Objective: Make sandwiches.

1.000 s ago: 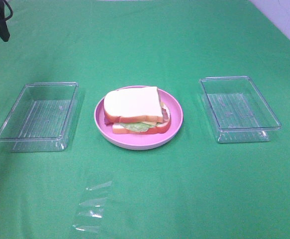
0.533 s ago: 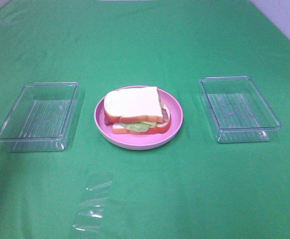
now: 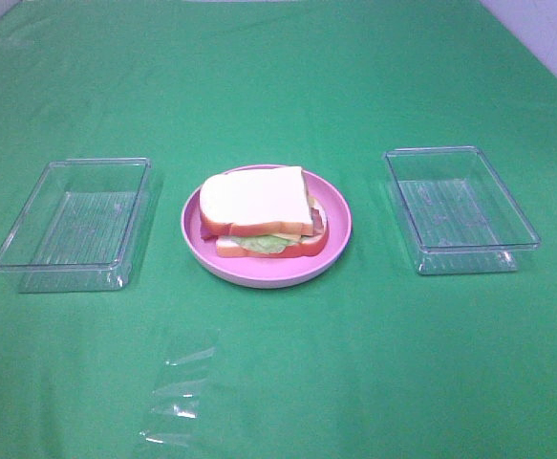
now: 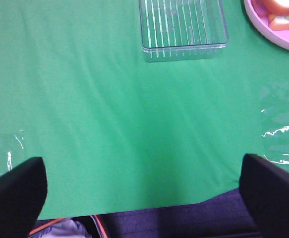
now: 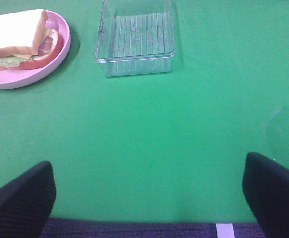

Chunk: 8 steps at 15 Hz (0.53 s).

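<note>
Sandwich: stacked toy sandwich (image 3: 264, 215), white bread slices with orange-brown crust, pale-green lettuce showing, sat on round pink plate (image 3: 335, 251), centred for either arm's reach.
Trays: two clear rectangular plastic trays (image 3: 75, 222) (image 3: 459, 207) flanked the plate, nothing in them.
Left gripper (image 4: 144, 193): wide open, held nothing, near table edge.
Right gripper (image 5: 149, 191): wide open, held nothing, clear of the sandwich.
Status: looked assembled.

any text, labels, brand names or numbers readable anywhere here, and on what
None: no readable text in any view.
The top bread slice, the pink plate, the left clear tray, the right clear tray and the green cloth are all unmarked.
The white patch at the table's edge in the right wrist view is blank.
</note>
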Each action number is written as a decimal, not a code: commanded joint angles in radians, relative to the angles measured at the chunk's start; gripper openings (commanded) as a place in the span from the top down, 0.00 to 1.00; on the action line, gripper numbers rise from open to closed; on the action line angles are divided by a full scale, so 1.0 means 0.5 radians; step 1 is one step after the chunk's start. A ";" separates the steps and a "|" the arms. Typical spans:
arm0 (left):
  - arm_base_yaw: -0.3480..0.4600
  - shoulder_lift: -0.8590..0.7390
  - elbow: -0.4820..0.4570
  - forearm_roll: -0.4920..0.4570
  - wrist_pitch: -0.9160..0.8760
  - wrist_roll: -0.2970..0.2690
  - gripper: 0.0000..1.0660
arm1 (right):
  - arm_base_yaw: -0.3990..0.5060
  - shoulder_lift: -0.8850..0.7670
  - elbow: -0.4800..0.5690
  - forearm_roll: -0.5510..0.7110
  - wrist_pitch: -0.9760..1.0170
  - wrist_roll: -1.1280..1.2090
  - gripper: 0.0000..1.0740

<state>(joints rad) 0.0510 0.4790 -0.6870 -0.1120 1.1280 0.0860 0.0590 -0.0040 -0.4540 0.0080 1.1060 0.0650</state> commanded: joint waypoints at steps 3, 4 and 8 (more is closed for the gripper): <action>0.000 -0.626 0.300 -0.030 -0.020 0.014 0.08 | -0.012 -0.040 0.002 -0.006 -0.012 -0.014 0.09; 0.000 -0.680 0.308 -0.034 -0.052 0.010 0.08 | -0.012 -0.040 0.002 -0.006 -0.012 -0.014 0.09; -0.018 -0.904 0.338 0.012 -0.094 -0.012 0.08 | -0.012 -0.040 0.002 -0.006 -0.012 -0.014 0.09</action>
<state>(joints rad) 0.0460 0.0370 -0.5210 -0.1070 1.0980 0.0900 0.0590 -0.0040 -0.4540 0.0080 1.1060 0.0650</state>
